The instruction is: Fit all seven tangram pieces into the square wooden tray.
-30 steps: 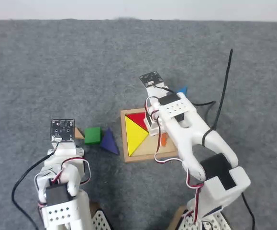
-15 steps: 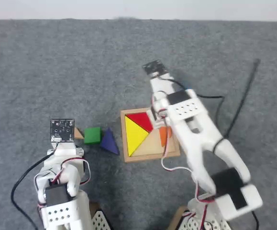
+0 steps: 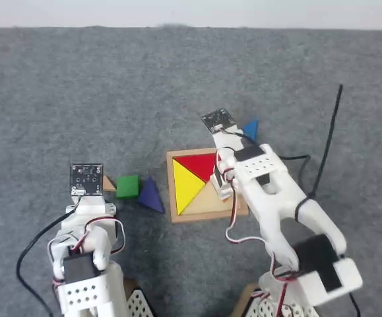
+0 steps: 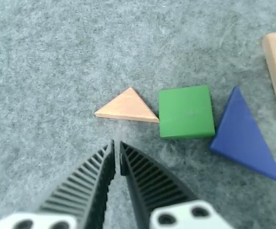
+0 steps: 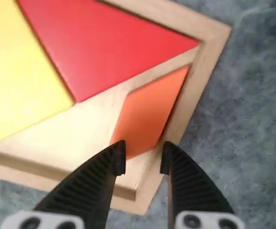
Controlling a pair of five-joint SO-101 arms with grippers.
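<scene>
The square wooden tray (image 3: 194,216) holds a red triangle (image 3: 200,165) and a yellow triangle (image 3: 185,185). In the right wrist view an orange parallelogram (image 5: 149,112) lies flat in the tray (image 5: 209,57), between the red triangle (image 5: 104,45) and the tray wall. My right gripper (image 5: 142,152) is open, its fingertips either side of the orange piece's near end. Left of the tray lie a tan triangle (image 4: 127,107), a green square (image 4: 185,111) and a dark blue triangle (image 4: 242,136). My left gripper (image 4: 116,145) is shut, just short of the tan triangle.
A small light-blue triangle (image 3: 250,127) lies on the grey carpet beyond the tray's far right corner. A black cable (image 3: 326,142) runs along the right arm. The left arm (image 3: 85,224) stands at the near left. Open carpet stretches behind.
The right arm shifted over the tray's right side, and it now covers the orange piece in the high view. The left arm has not moved.
</scene>
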